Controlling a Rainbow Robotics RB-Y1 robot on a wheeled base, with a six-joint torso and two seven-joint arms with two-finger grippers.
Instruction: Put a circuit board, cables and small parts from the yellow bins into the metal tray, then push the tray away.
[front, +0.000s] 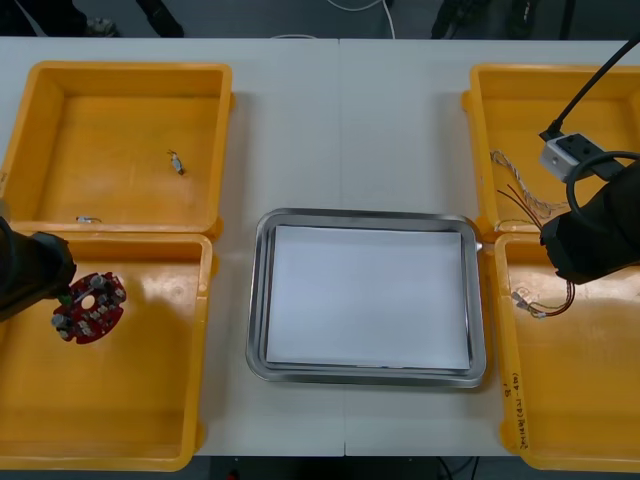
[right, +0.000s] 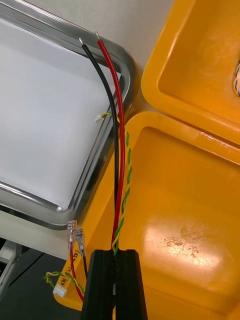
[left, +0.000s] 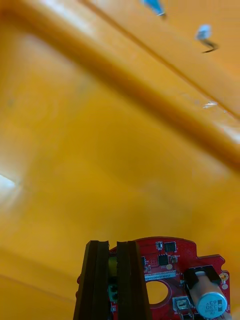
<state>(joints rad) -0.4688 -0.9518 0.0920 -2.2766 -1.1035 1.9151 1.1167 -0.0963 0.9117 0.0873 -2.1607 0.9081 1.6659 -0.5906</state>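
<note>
A round red circuit board (front: 90, 306) hangs just over the near left yellow bin (front: 100, 430), with my left gripper (front: 66, 296) shut on its edge. In the left wrist view the black fingers (left: 97, 280) clamp the board (left: 165, 262). My right gripper (right: 115, 251) is shut on a bundle of cables: one black (right: 114, 150), one red (right: 119, 125), one twisted yellow and green (right: 126, 175). In the front view the bundle's connector ends (front: 540, 302) dangle over the near right bin (front: 590, 400). The metal tray (front: 365, 216), white inside, lies between the bins.
The far left bin (front: 60, 120) holds two small metal parts (front: 176, 161), (front: 86, 219). More cables (front: 520, 190) lie in the far right bin (front: 520, 90). Bare table runs beyond the tray. A grey camera block (front: 565, 155) sits on the right arm.
</note>
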